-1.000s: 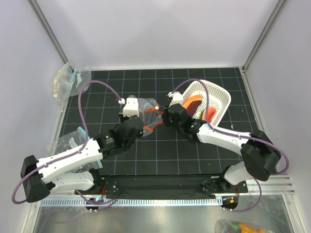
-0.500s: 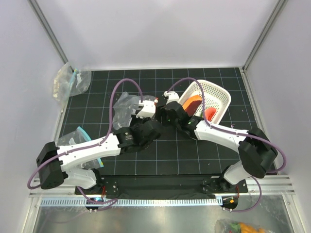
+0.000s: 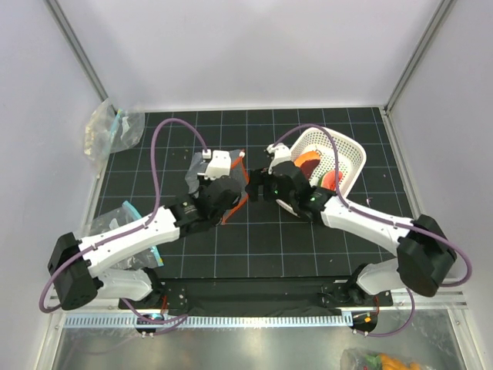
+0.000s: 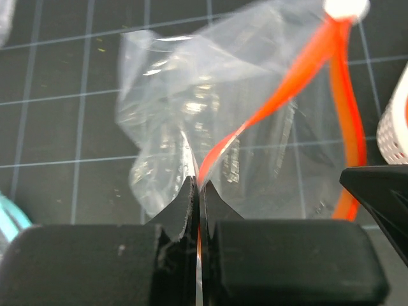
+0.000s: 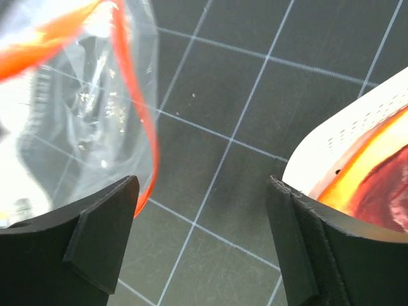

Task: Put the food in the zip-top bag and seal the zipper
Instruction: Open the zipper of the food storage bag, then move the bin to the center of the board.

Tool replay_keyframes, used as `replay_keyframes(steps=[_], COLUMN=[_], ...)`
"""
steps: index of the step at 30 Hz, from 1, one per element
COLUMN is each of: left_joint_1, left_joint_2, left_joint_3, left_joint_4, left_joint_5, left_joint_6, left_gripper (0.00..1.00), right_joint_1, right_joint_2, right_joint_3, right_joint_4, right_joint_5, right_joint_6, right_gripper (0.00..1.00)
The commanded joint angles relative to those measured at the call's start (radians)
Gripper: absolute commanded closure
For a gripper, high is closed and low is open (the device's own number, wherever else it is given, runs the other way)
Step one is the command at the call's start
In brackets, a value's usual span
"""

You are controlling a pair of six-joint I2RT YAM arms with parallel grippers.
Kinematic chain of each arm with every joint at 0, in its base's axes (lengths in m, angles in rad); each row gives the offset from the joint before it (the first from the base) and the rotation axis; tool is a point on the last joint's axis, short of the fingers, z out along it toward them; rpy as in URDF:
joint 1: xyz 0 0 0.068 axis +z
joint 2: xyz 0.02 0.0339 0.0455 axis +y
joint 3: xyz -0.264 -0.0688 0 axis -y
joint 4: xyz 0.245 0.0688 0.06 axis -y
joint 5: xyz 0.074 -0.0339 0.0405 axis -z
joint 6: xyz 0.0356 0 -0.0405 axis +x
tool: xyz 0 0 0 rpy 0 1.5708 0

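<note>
On the black gridded table (image 3: 308,247), the left gripper (image 4: 199,191) has its fingers pressed tight together on the zipper (image 4: 287,83), pinching the red-orange strip at the edge of the zip-top bag (image 4: 191,95).

From the pinch, seen by the left wrist camera, the strip climbs up and to the right to a small white slider. A second length of it curves back down on the right, so the two sides of the closure stand apart.

From overhead the strip's long axis runs roughly from the near side to the far side of the table, between the two wrists. The mouth faces right, and the crinkled clear body lies to the left, by the left wrist.

The right gripper (image 5: 203,185) hangs just beside that mouth with its fingers spread wide, holding nothing. The bag is off its left finger and the white lattice basket (image 3: 347,150) off its right.

The food (image 3: 308,163) lies in the basket, orange and red pieces showing; the other pieces cannot be made out.
</note>
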Motion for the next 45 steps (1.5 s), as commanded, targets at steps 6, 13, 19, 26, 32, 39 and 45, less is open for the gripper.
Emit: replay_keyframes(steps=[6,13,19,26,32,39,45], left_joint_1=[-0.001,0.0,0.0,0.0,0.0,0.0,0.0], left_joint_2=[0.141,0.175,0.131,0.128,0.128,0.125,0.129], left_joint_3=[0.056,0.081,0.052,0.05,0.052,0.05,0.049], left_joint_4=[0.022,0.001,0.028,0.032,0.032,0.03,0.035], left_joint_5=[0.056,0.056,0.068,0.071,0.085,0.084,0.093], left_joint_6=[-0.017,-0.033,-0.037,-0.037,-0.037,-0.037,-0.039], left_gripper=[1.0,1.0,1.0,1.0,1.0,1.0,1.0], right_joint_1=[-0.012,-0.035,-0.24,-0.416,-0.427,-0.427,-0.429], right_joint_2=[-0.123,-0.189,-0.157,-0.068,0.012,0.112,0.216], right_joint_3=[-0.029,-0.075,-0.078,-0.06,0.087,0.092,0.032], right_joint_4=[0.05,0.067,-0.03,-0.166,-0.433,-0.357,-0.104], right_joint_5=[0.042,0.177,0.184,0.199,0.343,0.286,0.069], right_joint_6=[-0.028,0.012,0.211,0.484,0.53,0.514,0.446], right_gripper=[0.11,0.11,0.09,0.04,0.02,0.0,0.0])
